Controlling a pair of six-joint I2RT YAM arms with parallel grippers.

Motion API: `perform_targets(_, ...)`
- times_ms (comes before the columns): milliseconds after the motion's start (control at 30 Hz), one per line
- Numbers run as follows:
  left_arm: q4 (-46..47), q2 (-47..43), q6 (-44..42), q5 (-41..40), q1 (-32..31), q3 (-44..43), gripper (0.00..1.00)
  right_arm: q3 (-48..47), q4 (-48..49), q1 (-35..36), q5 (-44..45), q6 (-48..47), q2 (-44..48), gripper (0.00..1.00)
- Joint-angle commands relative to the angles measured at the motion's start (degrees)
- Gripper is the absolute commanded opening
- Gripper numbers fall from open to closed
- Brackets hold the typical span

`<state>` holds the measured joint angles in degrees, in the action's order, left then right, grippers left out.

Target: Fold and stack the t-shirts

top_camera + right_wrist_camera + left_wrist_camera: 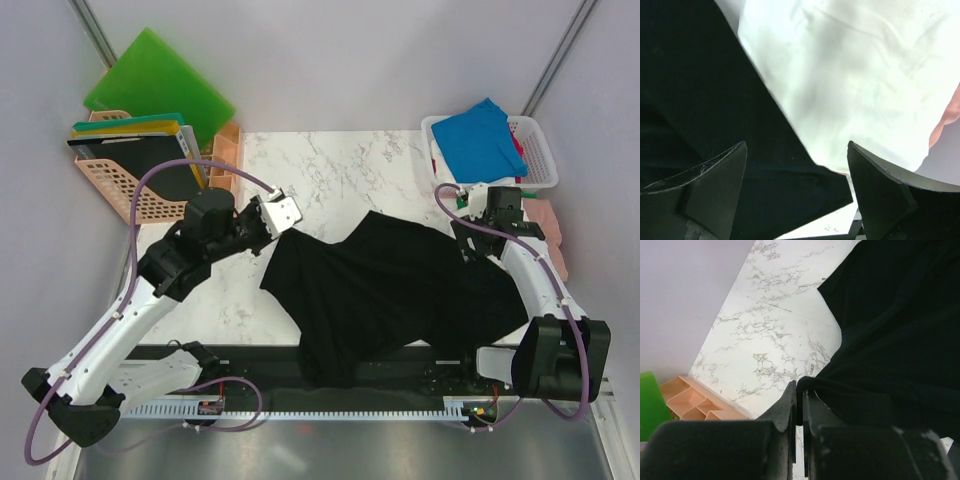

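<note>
We are pinching the left corner of the black t-shirt [390,290] with our left fingers [790,410] closed on it, while it is lying crumpled across the marble tabletop [340,165], drooping over the near edge. Our right fingers [720,175] are hanging open above its right side, so pulling one-sided is risking dragging it off.

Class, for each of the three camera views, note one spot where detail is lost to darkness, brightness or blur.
Top external: evenly lit and sharp, yet the black t-shirt is a near-featureless dark mass. Left wrist: the left gripper's fingers are blurred close to the lens, while the marble table shows crisp veins. Right wrist: the white cloth looks washed out and soft.
</note>
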<state>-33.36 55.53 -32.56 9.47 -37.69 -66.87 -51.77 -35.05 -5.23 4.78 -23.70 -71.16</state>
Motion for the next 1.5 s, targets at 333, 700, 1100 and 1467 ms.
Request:
perform_targets(333,4.1,-2.97,6.8,-4.29,7.98,-0.11,0.02,1.14,5.69,-0.65,-7.29,2.52,-2.42,0.88)
perform_targets(700,3.75,-5.34,6.72,-2.27,11.76,10.35,0.02,-12.83,3.58,9.1,-15.06,3.4,-17.97,0.85)
perform_targets(1100,2.52,-4.03,6.36,-0.95,12.56,13.08,0.02,-28.47,4.9,15.78,-15.32,6.13,-36.76,0.84)
perform_targets(1467,2.69,-2.71,5.93,-0.16,12.73,14.49,0.02,-35.15,6.31,16.13,-15.15,7.01,-48.72,0.77)
